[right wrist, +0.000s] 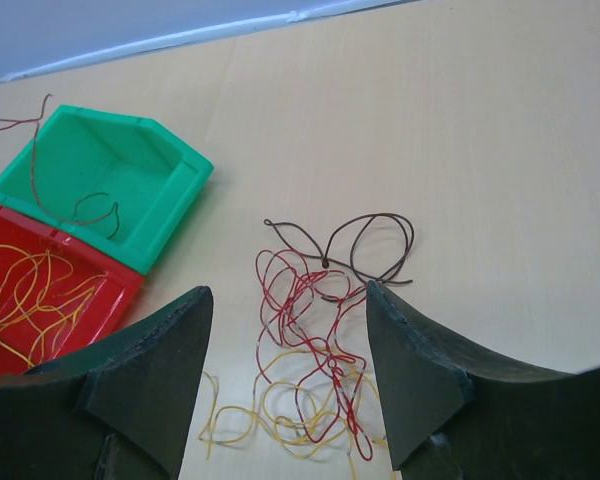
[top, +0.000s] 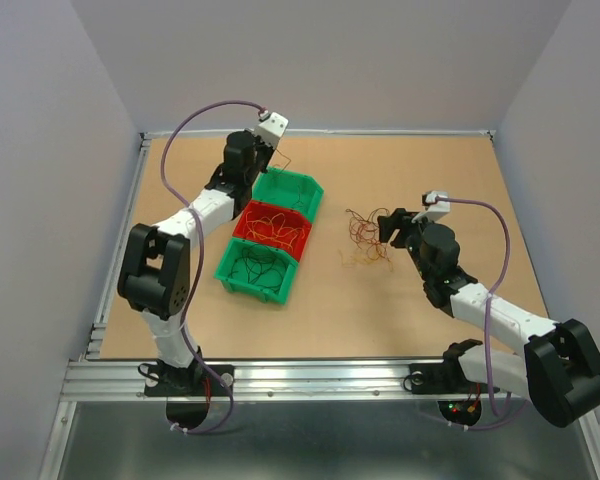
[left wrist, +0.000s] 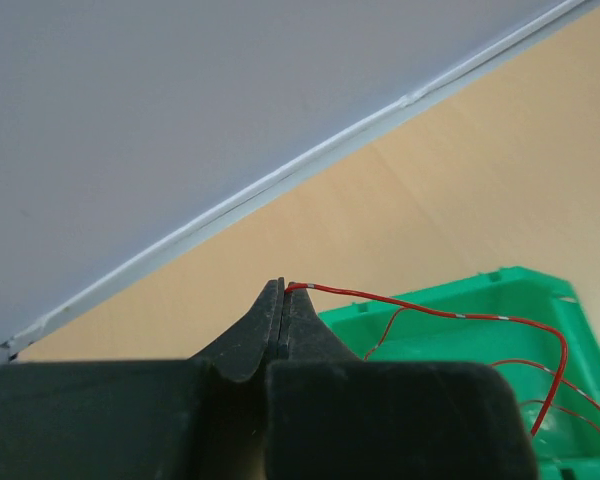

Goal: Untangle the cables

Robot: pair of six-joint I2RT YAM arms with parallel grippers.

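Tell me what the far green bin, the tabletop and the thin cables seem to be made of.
Far green bin: moulded plastic, by its uniform colour, rounded rim and slight sheen. Tabletop: pale wood or wood-look laminate, matte, faint grain. Cables: probably plastic-insulated wire; coloured, hair-thin, holding springy loops.

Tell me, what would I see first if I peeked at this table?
Probably the bright row of bins left of centre: a red bin between two green ones. To its right lies a messy tangle of cables, red, yellow and dark, in front of the open right gripper. The left gripper, shut, pinches one red wire over the far green bin.
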